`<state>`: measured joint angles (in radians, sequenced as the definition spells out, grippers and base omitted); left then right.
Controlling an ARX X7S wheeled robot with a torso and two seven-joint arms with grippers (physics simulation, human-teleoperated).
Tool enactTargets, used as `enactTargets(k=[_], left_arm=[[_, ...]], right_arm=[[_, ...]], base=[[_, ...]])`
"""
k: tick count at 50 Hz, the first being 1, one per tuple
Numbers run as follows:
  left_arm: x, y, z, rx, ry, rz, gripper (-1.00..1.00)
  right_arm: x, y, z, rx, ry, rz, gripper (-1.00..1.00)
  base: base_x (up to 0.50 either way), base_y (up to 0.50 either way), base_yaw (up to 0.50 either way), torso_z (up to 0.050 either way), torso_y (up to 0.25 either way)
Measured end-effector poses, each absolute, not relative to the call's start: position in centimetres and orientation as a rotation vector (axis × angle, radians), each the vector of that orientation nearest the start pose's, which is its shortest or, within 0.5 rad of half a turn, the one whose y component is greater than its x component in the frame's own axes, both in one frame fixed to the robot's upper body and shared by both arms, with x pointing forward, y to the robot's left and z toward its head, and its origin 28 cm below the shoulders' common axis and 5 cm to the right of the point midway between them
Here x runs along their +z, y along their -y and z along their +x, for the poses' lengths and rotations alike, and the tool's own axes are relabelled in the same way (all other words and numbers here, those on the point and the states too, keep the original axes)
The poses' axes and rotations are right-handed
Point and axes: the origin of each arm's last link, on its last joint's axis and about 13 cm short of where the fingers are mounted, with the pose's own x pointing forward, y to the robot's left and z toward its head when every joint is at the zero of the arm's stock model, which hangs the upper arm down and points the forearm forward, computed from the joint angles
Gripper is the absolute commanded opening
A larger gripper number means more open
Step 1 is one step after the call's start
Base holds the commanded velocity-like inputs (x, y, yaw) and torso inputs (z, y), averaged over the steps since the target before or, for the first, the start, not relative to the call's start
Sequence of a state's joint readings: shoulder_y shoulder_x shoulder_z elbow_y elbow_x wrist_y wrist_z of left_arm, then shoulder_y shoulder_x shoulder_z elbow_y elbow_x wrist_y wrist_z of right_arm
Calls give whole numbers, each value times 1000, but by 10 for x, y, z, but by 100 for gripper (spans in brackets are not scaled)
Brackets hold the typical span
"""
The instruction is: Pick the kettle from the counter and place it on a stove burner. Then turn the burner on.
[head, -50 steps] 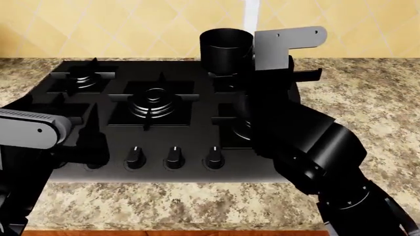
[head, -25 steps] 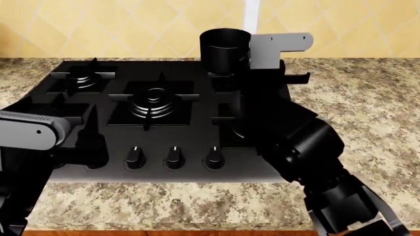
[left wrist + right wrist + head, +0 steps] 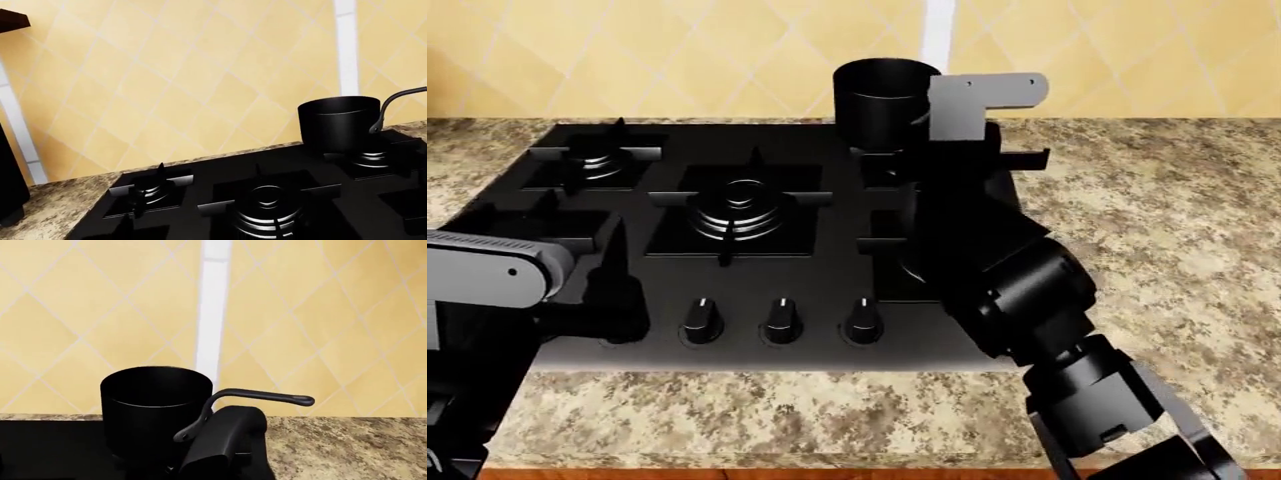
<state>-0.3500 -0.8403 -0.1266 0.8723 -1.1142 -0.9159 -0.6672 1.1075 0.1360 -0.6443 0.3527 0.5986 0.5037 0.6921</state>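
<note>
Of my right gripper I see only 1 dark finger (image 3: 223, 440) in the right wrist view, so I cannot tell how wide it stands or whether it has hold of anything. That finger lies just in front of the saucepan (image 3: 150, 405), under its long curved handle (image 3: 257, 396). From the head view, my right arm (image 3: 1014, 280) reaches over the right side of the cooktop (image 3: 814, 240) toward the saucepan at the back right, and covers what lies beneath it.

My left gripper (image 3: 607, 290) is a dark shape low over the front left of the cooktop. Its opening I cannot tell either.

I cannot find the kettle in any view, and whether my right arm hides it I cannot tell.

The burner (image 3: 594, 160) at the back left is bare, as is the big burner (image 3: 741, 205) in the middle. At least 4 knobs (image 3: 781, 320) line the front edge. Speckled counter (image 3: 1148, 220) surrounds the cooktop.
</note>
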Motion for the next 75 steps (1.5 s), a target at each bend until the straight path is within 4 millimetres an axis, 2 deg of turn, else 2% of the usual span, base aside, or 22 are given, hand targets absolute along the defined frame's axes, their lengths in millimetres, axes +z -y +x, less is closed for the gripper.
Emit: enactTargets(k=[19, 20, 40, 50, 65, 75], left_arm=[[219, -275, 180, 24, 108, 192, 100], [219, -275, 180, 24, 107, 191, 100], [217, -275, 180, 20, 108, 187, 100], [217, -274, 180, 18, 110, 185, 100], [217, -274, 180, 17, 112, 181, 100], [218, -274, 180, 17, 114, 181, 100]], right_arm=[[212, 26, 374, -146, 83, -133, -100], [212, 26, 374, -148, 82, -134, 100], [207, 33, 372, -169, 39, -131, 100], [213, 38, 366, -190, 44, -123, 100], [244, 37, 338, -141, 102, -77, 100], [261, 47, 307, -123, 125, -46, 100]], base=[[2, 0, -1, 0, 0], [0, 0, 0, 0, 0], [0, 0, 0, 0, 0], [0, 0, 0, 0, 0], [0, 0, 0, 0, 0], [0, 0, 0, 0, 0]])
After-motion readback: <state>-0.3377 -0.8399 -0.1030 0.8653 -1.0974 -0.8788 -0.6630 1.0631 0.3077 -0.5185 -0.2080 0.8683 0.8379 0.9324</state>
